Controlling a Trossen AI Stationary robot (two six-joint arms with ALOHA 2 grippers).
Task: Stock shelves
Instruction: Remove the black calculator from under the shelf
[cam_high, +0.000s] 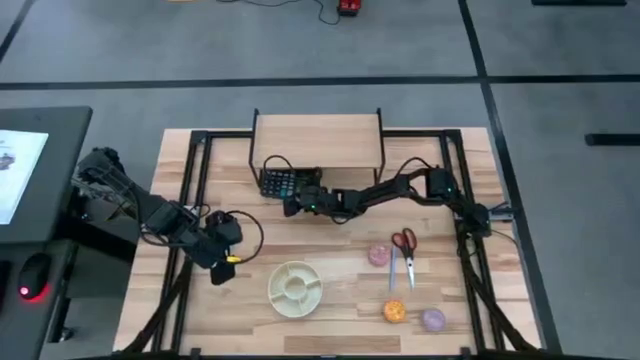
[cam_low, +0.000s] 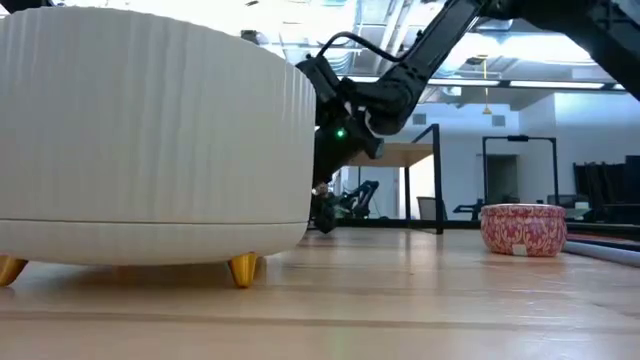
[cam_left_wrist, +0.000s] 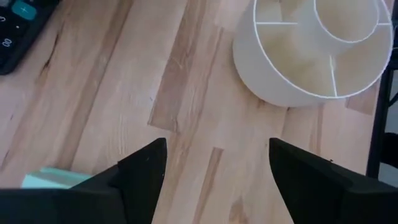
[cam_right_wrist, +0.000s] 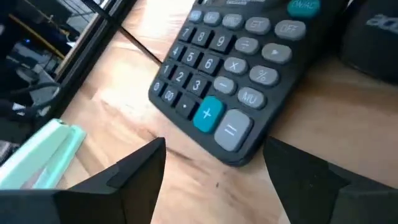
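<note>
The shelves (cam_high: 318, 140), a low light-wood riser on thin black legs, stand at the table's far middle with nothing on top. A black calculator (cam_high: 283, 182) lies flat on the table just in front of them. My right gripper (cam_right_wrist: 214, 146) is open a little above the calculator's near corner (cam_right_wrist: 230, 140), with one finger on either side and not touching it. My left gripper (cam_left_wrist: 217, 146) is open over bare table at the near left, beside a white divided dish (cam_left_wrist: 317, 50). A mint-green object (cam_left_wrist: 50, 179) lies by the left fingers.
Right of the middle lie red-handled scissors (cam_high: 405, 250), a pink patterned tin (cam_high: 379, 255), an orange round item (cam_high: 395, 311) and a purple one (cam_high: 432, 319). The white dish (cam_high: 295, 287) stands near the front middle. Black frame rails (cam_high: 190, 200) run along the table's sides.
</note>
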